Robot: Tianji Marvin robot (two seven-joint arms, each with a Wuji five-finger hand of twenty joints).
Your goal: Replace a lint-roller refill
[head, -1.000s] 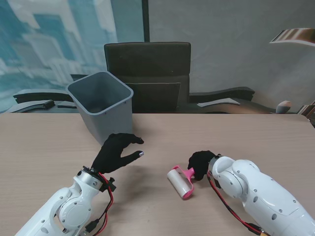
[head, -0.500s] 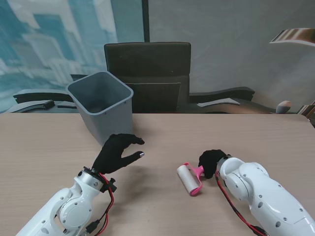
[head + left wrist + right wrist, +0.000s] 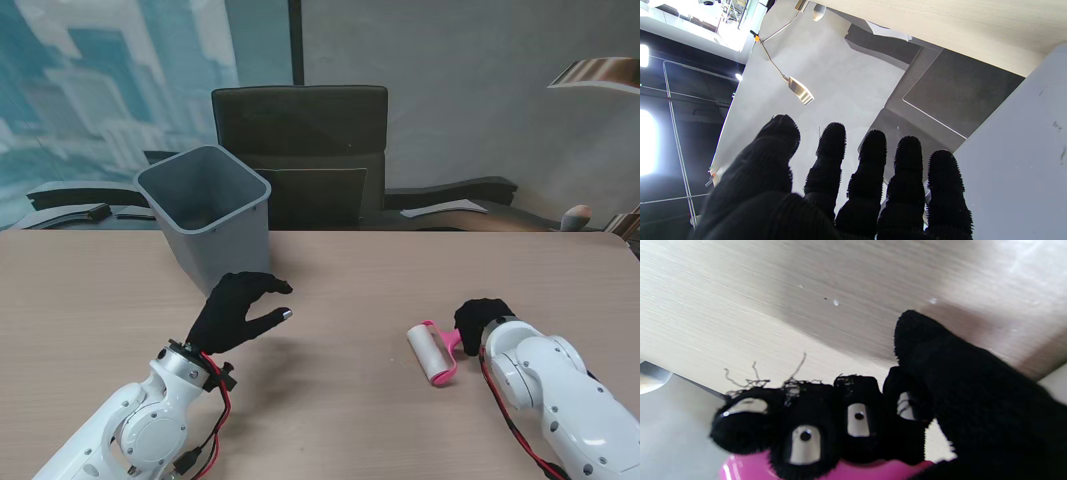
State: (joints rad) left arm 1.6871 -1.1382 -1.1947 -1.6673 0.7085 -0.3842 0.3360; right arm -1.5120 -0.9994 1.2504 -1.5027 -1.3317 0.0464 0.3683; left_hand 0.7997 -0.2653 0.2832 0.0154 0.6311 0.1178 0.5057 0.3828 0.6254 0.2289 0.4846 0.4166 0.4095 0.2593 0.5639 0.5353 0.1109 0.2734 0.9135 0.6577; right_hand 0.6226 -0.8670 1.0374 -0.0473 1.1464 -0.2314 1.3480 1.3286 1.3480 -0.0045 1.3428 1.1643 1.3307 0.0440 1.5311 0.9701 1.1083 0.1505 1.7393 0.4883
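- Right hand [image 3: 482, 318], lower right of the frame, clamped on the pink lint roller [image 3: 433, 352] handle.
- Left hand [image 3: 238, 310], lower left, fingers apart, empty, near the grey bin [image 3: 208, 210].

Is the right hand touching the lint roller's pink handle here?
Touching. In the right wrist view the fingers of the right hand curl over the pink handle with no gap; the stand view agrees, showing the lint roller at that hand.

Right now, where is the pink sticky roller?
In the stand view, the lint roller lies on the table's right side, nearer to me, with its pink handle held in the right robot hand.
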